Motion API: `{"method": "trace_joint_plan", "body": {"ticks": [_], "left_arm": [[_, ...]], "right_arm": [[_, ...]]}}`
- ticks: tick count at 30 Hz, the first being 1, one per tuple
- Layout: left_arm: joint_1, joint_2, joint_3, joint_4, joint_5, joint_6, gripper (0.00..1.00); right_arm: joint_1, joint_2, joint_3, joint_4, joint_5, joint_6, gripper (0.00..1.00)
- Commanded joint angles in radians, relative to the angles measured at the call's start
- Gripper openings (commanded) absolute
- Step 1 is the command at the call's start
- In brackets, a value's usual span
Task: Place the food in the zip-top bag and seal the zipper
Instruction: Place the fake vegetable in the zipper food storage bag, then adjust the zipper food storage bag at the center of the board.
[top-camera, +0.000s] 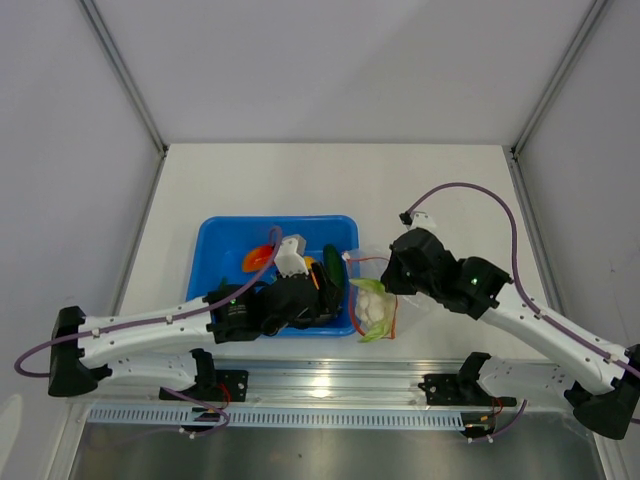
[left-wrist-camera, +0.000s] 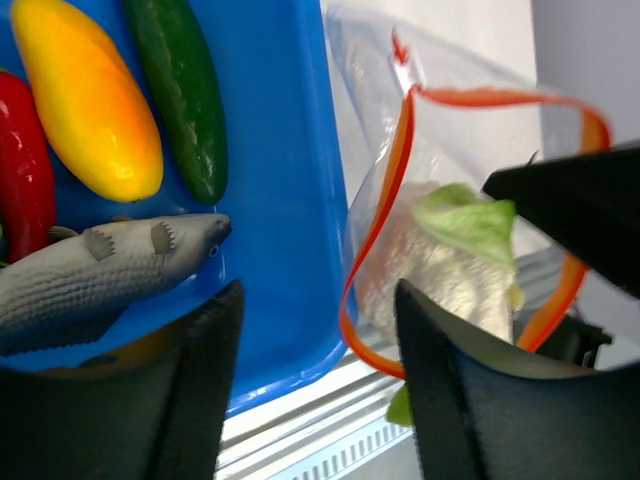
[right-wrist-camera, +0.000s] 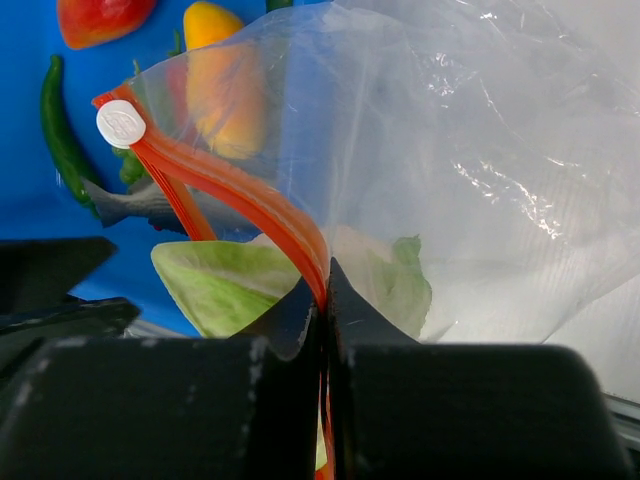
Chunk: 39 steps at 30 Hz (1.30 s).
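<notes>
One food bagged: cauliflower, white with green leaves, inside the zip-top bag, just beyond the right jaws and to the right of the left jaws.
Bag mouth: zipper bowed open in a loop facing the blue tray; white slider tab at the end of the strip far from the right jaws.
Right gripper: jaws closed flat on the zipper strip, with bag wall pinched between them.
Left gripper: jaws wide apart, nothing held; the tray's near corner and the edge of the mouth loop lie below the gap.
Food in tray: grey fish just ahead of the left-hand finger; mango, cucumber and red chili beyond it; tomato farther off.
Step in hand (judged): bring the left gripper to the bag's mouth to grip its free edge.
Doing it well: close the left jaws on the free edge of the bag's mouth, leaving the fish in the tray; the right pinch should hold the mouth open.
Risk: knocking the strip would collapse the opening.
Writing: none legible; the slider tab shows a raised pattern, unreadable.
</notes>
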<state>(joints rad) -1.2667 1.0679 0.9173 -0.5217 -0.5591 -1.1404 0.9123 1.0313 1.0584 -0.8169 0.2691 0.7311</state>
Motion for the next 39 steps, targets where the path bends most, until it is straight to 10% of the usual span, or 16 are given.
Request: {"method": "trace_joint_plan", "body": {"ticks": [1,39], "left_arm": [[-0.017,0.015,-0.038,0.127,0.057,0.028,0.61],[-0.042,0.143,0.005,0.209,0.114,0.117,0.29]], "right_arm": [[-0.003,-0.017,0.049,0.022,-0.007,0.008,0.00],[-0.006,-0.082,0.098,-0.056,0.021,0.004,0.00]]}}
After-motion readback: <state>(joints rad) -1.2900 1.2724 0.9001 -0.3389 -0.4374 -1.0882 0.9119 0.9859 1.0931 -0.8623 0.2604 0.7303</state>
